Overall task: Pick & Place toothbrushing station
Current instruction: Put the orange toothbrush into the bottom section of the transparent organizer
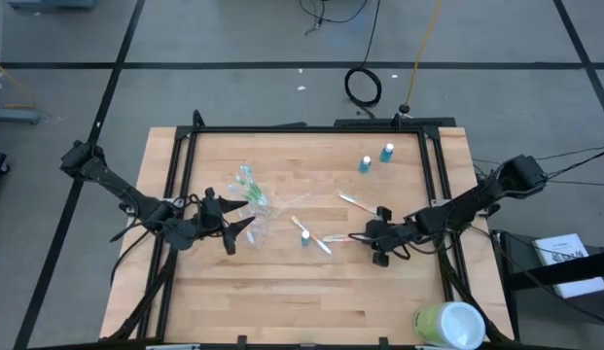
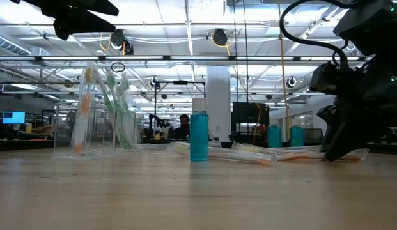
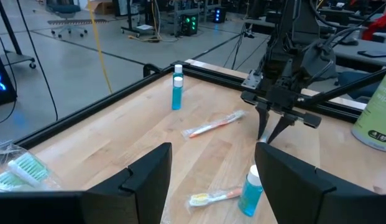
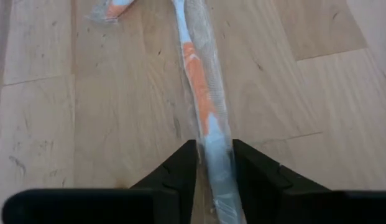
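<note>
The table [image 1: 282, 292] is pale wood with a matt grain. The toothbrush [image 4: 208, 118] has a glossy clear plastic wrapper.

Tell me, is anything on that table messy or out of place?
Somewhat. Wrapped toothbrushes lie scattered flat across the table, while others stand in the clear cup. One blue tube stands apart from the other two. The right gripper straddles one orange-handled toothbrush.

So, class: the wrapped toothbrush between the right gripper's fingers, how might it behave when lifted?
The toothbrush looks thin and long, so probably light. The right gripper straddles it near one end, so the far end may droop or swing. Its clear wrapper looks glossy and loose, so it could slip between the fingers.
</note>
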Motion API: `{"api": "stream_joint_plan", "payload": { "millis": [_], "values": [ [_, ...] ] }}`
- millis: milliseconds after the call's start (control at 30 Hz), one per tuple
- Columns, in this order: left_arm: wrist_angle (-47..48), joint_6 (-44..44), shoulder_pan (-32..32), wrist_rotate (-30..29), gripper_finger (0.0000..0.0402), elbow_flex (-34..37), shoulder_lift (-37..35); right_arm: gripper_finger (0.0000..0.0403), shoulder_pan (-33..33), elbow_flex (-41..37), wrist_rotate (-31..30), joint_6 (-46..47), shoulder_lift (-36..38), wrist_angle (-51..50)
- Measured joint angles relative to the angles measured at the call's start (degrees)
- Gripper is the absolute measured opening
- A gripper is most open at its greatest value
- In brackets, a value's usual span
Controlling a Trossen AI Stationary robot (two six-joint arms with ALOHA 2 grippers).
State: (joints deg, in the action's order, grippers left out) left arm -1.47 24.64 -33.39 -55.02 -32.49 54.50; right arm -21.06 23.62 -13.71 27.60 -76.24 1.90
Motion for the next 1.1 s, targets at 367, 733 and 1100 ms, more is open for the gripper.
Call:
{"api": "stream_joint_plan", "payload": {
  "millis": [367, 733, 1100],
  "values": [
    [0.0, 0.0, 0.0, 0.0, 0.0237, 0.0, 0.0, 0.0050, 0.0, 0.0, 0.3, -0.2, 0.1, 0.0],
    [0.0, 0.0, 0.0, 0.0, 0.0237, 0.0, 0.0, 0.0024, -0.1, -0.3, 1.6, -2.1, 2.7, 1.2],
    [0.0, 0.0, 0.0, 0.0, 0.0237, 0.0, 0.0, 0.0023, 0.0, -0.3, -4.7, -17.7, 9.5, 15.0]
  ]
}}
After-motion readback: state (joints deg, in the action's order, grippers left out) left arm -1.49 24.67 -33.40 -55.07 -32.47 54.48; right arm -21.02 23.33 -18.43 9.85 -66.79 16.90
